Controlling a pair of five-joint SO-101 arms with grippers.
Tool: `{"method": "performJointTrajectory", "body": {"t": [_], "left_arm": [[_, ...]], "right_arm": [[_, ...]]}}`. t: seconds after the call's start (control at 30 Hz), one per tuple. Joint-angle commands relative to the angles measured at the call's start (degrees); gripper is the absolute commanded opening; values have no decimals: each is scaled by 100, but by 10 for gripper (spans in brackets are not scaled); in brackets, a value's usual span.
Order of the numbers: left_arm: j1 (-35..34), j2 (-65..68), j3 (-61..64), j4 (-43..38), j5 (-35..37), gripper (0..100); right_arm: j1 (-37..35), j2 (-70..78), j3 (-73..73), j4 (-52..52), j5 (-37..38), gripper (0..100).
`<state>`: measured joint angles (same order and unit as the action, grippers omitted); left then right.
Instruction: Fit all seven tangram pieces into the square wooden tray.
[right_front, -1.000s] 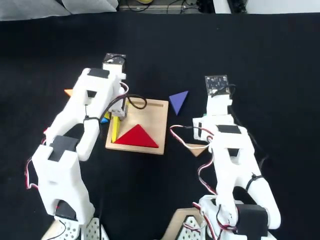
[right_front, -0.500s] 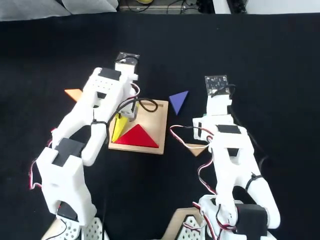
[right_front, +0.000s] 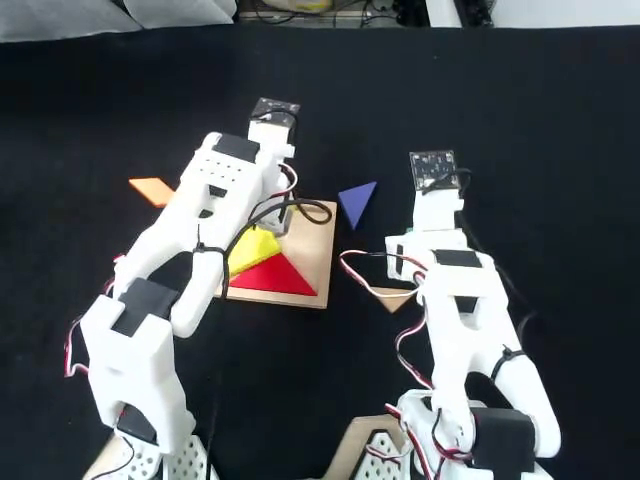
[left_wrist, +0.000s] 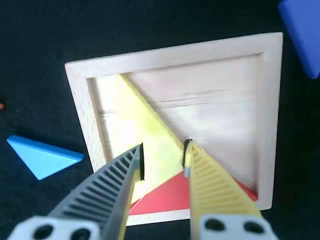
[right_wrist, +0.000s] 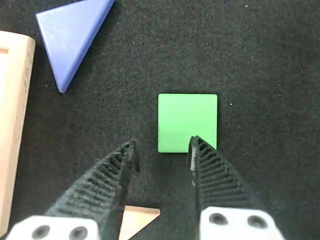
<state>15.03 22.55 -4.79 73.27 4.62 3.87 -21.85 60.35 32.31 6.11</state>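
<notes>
The square wooden tray (right_front: 318, 232) lies between the arms. It holds a red triangle (right_front: 275, 277) and a yellow triangle (right_front: 255, 250) lying flat beside it. My left gripper (left_wrist: 163, 160) hovers open just over the yellow triangle (left_wrist: 125, 125), with the red triangle (left_wrist: 165, 192) under its fingertips. My right gripper (right_wrist: 162, 150) is open low over the black cloth, and a green square (right_wrist: 187, 121) lies right at its fingertips. A dark blue triangle (right_front: 357, 202) sits off the tray's far right corner.
An orange parallelogram (right_front: 152, 190) lies on the cloth left of the left arm. A light blue triangle (left_wrist: 42, 156) sits just outside the tray's rim (left_wrist: 170, 50). A tan triangle (right_front: 392, 296) rests by the right arm. The table is covered in black cloth.
The left arm swung right across the tray. The yellow triangle, held on edge at the tray's left side, now lies flat inside it. The right arm stayed still.
</notes>
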Motion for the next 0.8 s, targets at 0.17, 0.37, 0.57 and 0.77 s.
{"method": "performJointTrajectory", "body": {"t": [0.17,0.37,0.57,0.77], "left_arm": [[435,-404,-752,624,18,155],[505,185,-356,-62,-9,155],[286,563,-462,-105,-18,155],[-286,615,-927,-53,-26,155]], "right_arm": [[53,-242,-242,-97,-53,166],[53,-242,-242,-97,-53,166],[53,-242,-242,-97,-53,166],[53,-242,-242,-97,-53,166]]}}
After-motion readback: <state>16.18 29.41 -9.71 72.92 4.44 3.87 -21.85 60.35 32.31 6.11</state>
